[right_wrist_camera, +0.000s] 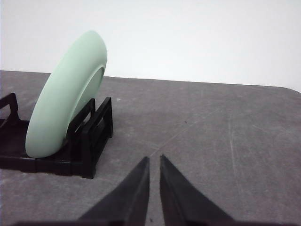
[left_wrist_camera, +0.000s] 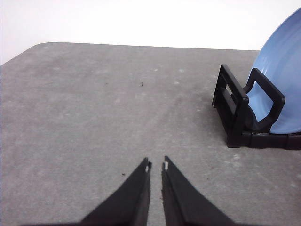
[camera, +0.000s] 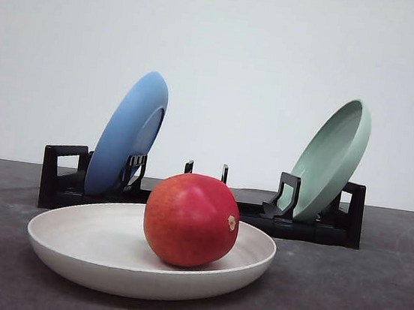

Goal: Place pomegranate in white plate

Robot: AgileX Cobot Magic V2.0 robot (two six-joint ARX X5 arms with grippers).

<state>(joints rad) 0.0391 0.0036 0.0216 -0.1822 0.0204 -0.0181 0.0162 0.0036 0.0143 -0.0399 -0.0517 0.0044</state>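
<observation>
A red pomegranate [camera: 191, 219] with a small tan spot on its right side rests inside the wide white plate [camera: 68, 240] at the front of the table. My left gripper [left_wrist_camera: 156, 165] hovers over bare grey table beside the rack's left end, its fingers nearly touching with nothing between them. In the right wrist view my right gripper [right_wrist_camera: 154, 159] is shut the same way over bare table, past the rack's right end. Neither gripper is near the fruit.
A black plate rack [camera: 60, 179] stands behind the white plate. A blue plate [camera: 126, 134] leans in its left slot and a pale green plate [camera: 331, 159] in its right slot. A white wall backs the grey table.
</observation>
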